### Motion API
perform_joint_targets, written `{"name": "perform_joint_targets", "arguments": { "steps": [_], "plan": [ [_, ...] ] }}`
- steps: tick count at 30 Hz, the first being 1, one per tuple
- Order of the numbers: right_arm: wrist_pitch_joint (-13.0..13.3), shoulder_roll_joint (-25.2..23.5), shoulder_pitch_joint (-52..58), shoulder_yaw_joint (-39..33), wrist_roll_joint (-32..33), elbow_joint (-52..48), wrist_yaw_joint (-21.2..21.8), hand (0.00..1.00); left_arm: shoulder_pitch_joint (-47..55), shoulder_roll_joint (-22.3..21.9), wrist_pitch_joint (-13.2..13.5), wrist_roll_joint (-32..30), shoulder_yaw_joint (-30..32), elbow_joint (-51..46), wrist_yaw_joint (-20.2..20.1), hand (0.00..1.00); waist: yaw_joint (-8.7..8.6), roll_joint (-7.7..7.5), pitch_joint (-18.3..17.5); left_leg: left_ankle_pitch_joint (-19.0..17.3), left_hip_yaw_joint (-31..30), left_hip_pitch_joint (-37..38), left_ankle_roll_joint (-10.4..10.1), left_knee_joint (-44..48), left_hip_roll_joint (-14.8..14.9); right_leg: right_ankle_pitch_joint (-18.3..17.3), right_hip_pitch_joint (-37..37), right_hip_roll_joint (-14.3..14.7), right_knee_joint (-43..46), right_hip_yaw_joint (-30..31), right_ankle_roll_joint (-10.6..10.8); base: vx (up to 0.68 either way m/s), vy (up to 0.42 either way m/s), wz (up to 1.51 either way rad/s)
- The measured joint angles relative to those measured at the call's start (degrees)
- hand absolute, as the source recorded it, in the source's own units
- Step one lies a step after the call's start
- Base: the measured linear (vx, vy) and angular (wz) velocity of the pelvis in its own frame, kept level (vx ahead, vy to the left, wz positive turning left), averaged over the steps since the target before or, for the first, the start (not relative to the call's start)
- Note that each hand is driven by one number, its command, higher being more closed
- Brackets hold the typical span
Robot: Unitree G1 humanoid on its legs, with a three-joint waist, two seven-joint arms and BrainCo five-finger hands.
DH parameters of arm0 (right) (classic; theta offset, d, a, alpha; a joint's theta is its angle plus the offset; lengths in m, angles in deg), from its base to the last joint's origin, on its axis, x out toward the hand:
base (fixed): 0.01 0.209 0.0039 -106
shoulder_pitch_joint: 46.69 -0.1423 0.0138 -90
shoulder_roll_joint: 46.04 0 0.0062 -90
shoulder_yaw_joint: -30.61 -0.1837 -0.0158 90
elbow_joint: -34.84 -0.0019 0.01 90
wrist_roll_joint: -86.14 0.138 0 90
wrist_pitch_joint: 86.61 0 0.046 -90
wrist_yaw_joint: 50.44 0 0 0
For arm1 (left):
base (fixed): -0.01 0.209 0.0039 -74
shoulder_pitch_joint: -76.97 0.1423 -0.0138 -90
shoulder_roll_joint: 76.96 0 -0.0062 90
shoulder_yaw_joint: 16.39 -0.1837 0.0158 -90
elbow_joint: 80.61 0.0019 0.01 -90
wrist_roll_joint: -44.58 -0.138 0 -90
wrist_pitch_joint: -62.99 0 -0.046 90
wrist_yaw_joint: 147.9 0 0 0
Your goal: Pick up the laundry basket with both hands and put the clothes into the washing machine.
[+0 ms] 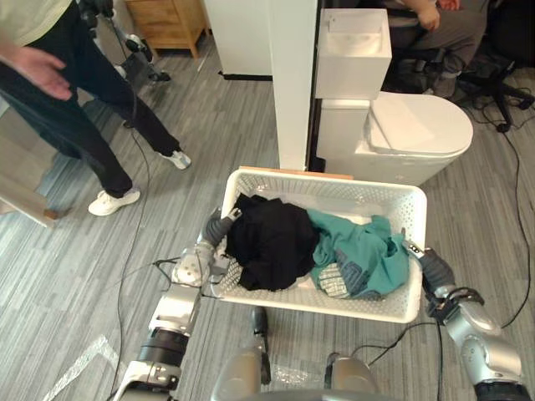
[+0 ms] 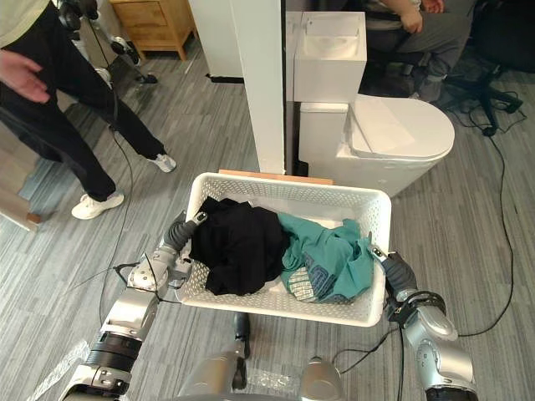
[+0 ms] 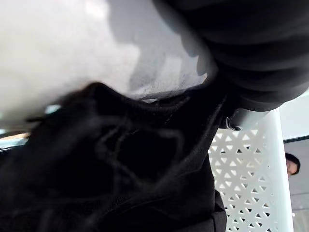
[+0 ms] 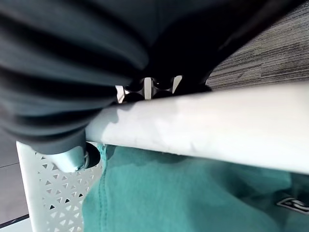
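Observation:
A white perforated laundry basket (image 1: pixel 328 182) hangs in front of me between both hands, holding a black garment (image 1: pixel 267 242) on its left and a teal garment (image 1: pixel 359 251) on its right. My left hand (image 1: pixel 214 227) grips the basket's left rim, one finger hooked over the edge beside the black cloth (image 3: pixel 120 169). On the opposite side, my right hand (image 1: pixel 435 267) clasps the right rim (image 4: pixel 217 130); its fingers curl round the edge above the teal cloth (image 4: pixel 193 198).
Just beyond the basket stand a white toilet (image 1: pixel 410 134) and a white column (image 1: pixel 292 75). A person in dark trousers (image 1: pixel 75 109) walks at the left. A wooden cabinet (image 1: pixel 171 21) stands at the back, with a seated person (image 1: pixel 443 25) on an office chair at far right.

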Motion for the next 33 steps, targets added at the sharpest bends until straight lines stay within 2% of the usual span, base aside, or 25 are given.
{"name": "perform_joint_targets", "arguments": {
  "steps": [1, 2, 3, 5, 7, 8, 9, 10, 11, 13, 14, 16, 17, 18, 19, 21, 24, 26, 28, 29, 30, 31, 33],
  "plan": [
    [0.02, -0.93, -0.63, -0.99, 0.00, -0.15, 0.00, 1.00, -0.08, -0.23, -0.04, 0.00, 0.03, -0.12, 0.44, 1.00, 0.13, -1.08, 0.59, -6.77, 0.03, -2.15, 2.26, 9.26, 0.11, 0.90, -0.75, -1.22, -0.16, -0.32, -0.66, -0.19, -0.014, 0.06],
    [0.09, -1.92, -0.76, -1.66, 0.00, -0.35, -0.36, 1.00, 0.15, -0.55, -0.11, 0.00, 0.02, -0.11, 0.50, 1.00, 0.11, -1.40, 0.70, -13.24, 0.68, -3.24, 3.61, 18.41, 0.21, 1.71, -0.61, -1.59, -0.38, 0.43, -0.55, -0.14, 0.011, -0.22],
    [0.28, -2.05, -0.62, -1.74, 0.00, -0.38, -0.82, 1.00, 0.43, -0.71, -0.11, 0.00, -0.01, -0.11, 0.49, 1.00, 0.05, -1.69, 0.87, -18.10, 0.68, -2.55, 3.06, 24.50, 1.00, 2.47, -0.74, -1.52, -0.43, 1.42, -0.59, -0.12, -0.024, -0.45],
    [0.44, -2.51, -0.49, -1.68, 0.00, -0.39, -1.08, 1.00, 0.52, -0.88, -0.09, 0.00, 0.00, -0.13, 0.55, 1.00, -0.10, -1.16, 0.62, -25.73, -0.96, 0.87, -0.55, 30.53, 3.88, 3.84, -2.20, 0.03, -0.02, 4.30, -0.86, -0.13, 0.072, -0.71],
    [1.02, -3.33, 0.03, -2.08, 0.00, -0.43, -1.22, 1.00, 0.47, -1.36, -0.04, -0.01, 0.00, -0.28, 0.56, 1.00, -0.90, -0.43, 0.19, -30.37, -4.05, 3.57, -2.06, 32.47, 4.58, 5.52, -3.87, 1.07, 0.10, 6.60, -0.27, -0.15, 0.168, -0.78],
    [1.05, -3.99, 0.46, -2.54, 0.00, -0.72, -1.30, 1.00, 0.39, -1.66, -0.05, -0.10, -0.01, -0.28, 0.54, 1.00, -2.11, -0.32, 0.12, -32.99, -4.55, 4.74, -2.45, 30.53, 4.65, 6.62, -5.08, 1.51, -0.19, 7.84, 0.73, -0.16, 0.216, -0.67],
    [1.05, -4.78, 0.70, -3.30, -0.03, -1.25, -1.38, 1.00, 0.28, -1.88, -0.05, -0.20, -0.14, -0.28, 0.51, 1.00, -2.51, -0.27, 0.08, -34.26, -4.13, 5.21, -1.72, 29.17, 4.64, 7.24, -5.77, 1.52, -0.36, 8.54, 1.33, -0.24, 0.324, -0.48],
    [1.23, -6.55, 2.31, -4.84, -0.05, -3.04, -1.74, 1.00, 0.08, -2.43, -0.05, -0.23, -0.47, -0.28, 0.46, 1.00, -3.28, -0.34, 0.07, -36.16, -2.57, 5.63, 0.80, 26.68, 4.07, 8.72, -7.03, 1.00, -1.01, 9.80, 2.56, -0.26, 0.357, -0.56],
    [1.49, -8.56, 3.30, -5.73, -0.58, -3.52, -2.19, 1.00, -0.07, -2.33, -0.05, -0.51, -0.89, -0.19, 0.40, 1.00, -3.04, -1.55, 0.27, -36.12, -0.39, 5.49, 1.49, 25.93, 2.60, 11.00, -7.66, -0.01, -3.03, 12.27, 3.88, -0.27, 0.347, -0.61],
    [1.56, -9.60, 5.22, -6.10, -0.61, -4.39, -2.37, 1.00, -0.11, -1.81, -0.06, -1.38, -2.02, 0.16, 0.45, 1.00, -3.05, -1.78, 0.38, -36.22, 1.62, 5.21, 2.57, 26.59, 0.83, 13.85, -7.24, -0.99, -6.45, 14.73, 5.21, -0.20, 0.234, -0.59],
    [1.75, -9.99, 6.56, -6.01, -0.62, -4.77, -2.35, 1.00, -0.29, -1.36, -0.06, -1.92, -2.58, 0.24, 0.43, 1.00, -3.17, -1.79, 0.43, -36.32, 3.11, 4.44, 4.10, 27.73, -0.33, 15.57, -7.20, -2.08, -8.22, 16.03, 5.73, -0.27, 0.314, -0.56],
    [1.87, -11.33, 7.33, -5.90, -1.38, -4.78, -2.61, 1.00, -1.10, -0.90, -0.06, -2.33, -2.82, 1.51, 0.43, 1.00, -3.21, -1.92, 0.57, -36.45, 5.64, 3.20, 6.21, 29.94, -1.44, 18.44, -7.83, -3.40, -10.24, 16.27, 3.74, -0.25, 0.276, -0.58],
    [1.87, -11.87, 7.25, -5.46, -2.32, -4.62, -2.91, 1.00, -1.56, -0.62, -0.11, -2.34, -2.51, 2.54, 0.46, 1.00, -2.57, -1.90, 0.70, -34.98, 8.49, 3.17, 8.95, 28.93, -0.97, 21.98, -8.72, -3.65, -12.09, 14.20, -0.16, -0.20, 0.148, -0.93],
    [1.85, -12.16, 6.11, -5.12, -2.82, -4.57, -3.12, 1.00, -1.98, -0.63, -0.18, -2.34, -2.09, 2.77, 0.46, 1.00, -1.55, -1.83, 1.14, -33.92, 11.69, 3.53, 10.33, 27.53, -0.32, 21.81, -10.74, -4.22, -8.71, 9.35, -3.29, -0.26, 0.173, -1.20],
    [1.87, -12.16, 5.44, -4.39, -2.90, -4.45, -3.51, 1.00, -2.07, -0.23, -0.17, -2.34, -1.58, 2.78, 0.49, 1.00, -1.07, -1.87, 1.40, -33.02, 13.98, 3.94, 11.06, 26.55, -0.08, 18.29, -12.74, -5.35, -1.11, 4.53, -4.55, -0.24, 0.134, -1.29],
    [2.03, -12.43, 3.43, -2.92, -3.32, -2.31, -3.45, 1.00, -1.93, 0.37, -0.26, -2.34, 0.12, 2.80, 0.50, 1.00, 0.26, -1.95, 1.55, -30.91, 20.19, 6.78, 11.81, 22.99, 1.12, 9.50, -11.57, -7.04, 11.96, -3.24, -4.69, -0.22, 0.110, -1.37],
    [3.04, -12.40, -0.64, -1.10, -4.10, -0.14, -3.45, 1.00, -1.96, 0.85, -0.13, -2.14, 2.79, 2.67, 0.55, 1.00, 0.78, -1.85, 1.34, -28.45, 26.68, 8.15, 11.31, 19.56, 3.76, 3.69, -5.67, -7.80, 14.72, -7.35, -3.35, -0.22, -0.028, -1.43],
    [3.48, -12.22, -2.72, -0.90, -4.58, 2.17, -3.50, 1.00, -1.92, 1.08, 0.02, -2.06, 3.28, 2.43, 0.76, 1.00, 2.29, -1.96, 0.52, -26.80, 31.46, 8.11, 10.35, 16.69, 5.38, 2.47, -2.52, -9.45, 12.47, -8.13, -1.82, -0.19, -0.135, -1.48],
    [3.69, -11.47, -4.79, -0.47, -4.97, 4.87, -3.59, 1.00, -1.86, 1.14, 0.03, -1.96, 3.25, 2.30, 0.96, 1.00, 3.50, -2.62, -0.65, -24.95, 35.50, 6.92, 9.04, 14.83, 6.61, 2.54, 0.18, -11.44, 5.89, -7.97, -0.42, -0.13, -0.267, -1.29],
    [4.23, -9.75, -6.43, 0.96, -4.98, 6.43, -3.90, 1.00, -1.84, 1.09, 0.02, -1.41, 3.16, 2.31, 1.71, 1.00, 3.26, -2.72, -1.61, -23.56, 37.76, 4.84, 7.37, 14.87, 8.14, 2.45, 1.05, -9.51, -3.34, -8.16, 3.04, -0.08, -0.265, -1.11],
    [4.25, -8.81, -7.07, 1.25, -4.98, 7.46, -3.89, 1.00, -1.76, 0.76, -0.01, -1.06, 3.12, 2.43, 1.77, 1.00, 3.37, -2.21, -1.72, -22.64, 38.96, 4.52, 6.20, 14.65, 8.77, 3.42, 1.00, -8.14, -5.63, -7.55, 4.35, -0.06, -0.301, -1.19],
    [4.24, -7.69, -7.85, 1.46, -5.02, 9.23, -4.18, 1.00, -1.68, 0.02, -0.09, -1.03, 2.34, 3.01, 1.77, 1.00, 3.07, -1.11, -2.29, -21.14, 40.18, 4.65, 5.99, 14.23, 10.97, 4.78, 0.58, -5.62, -7.81, -6.06, 4.06, 0.03, -0.215, -1.04],
    [4.75, -7.16, -6.20, 1.33, -5.00, 9.25, -4.68, 1.00, -1.66, -0.73, -0.07, -1.00, 1.28, 3.37, 1.79, 1.00, 2.74, -1.28, -2.58, -20.29, 42.66, 7.12, 4.68, 13.40, 13.17, 4.98, 0.62, -3.29, -8.09, -4.19, 3.94, 0.06, -0.248, -0.95]
  ]
}}
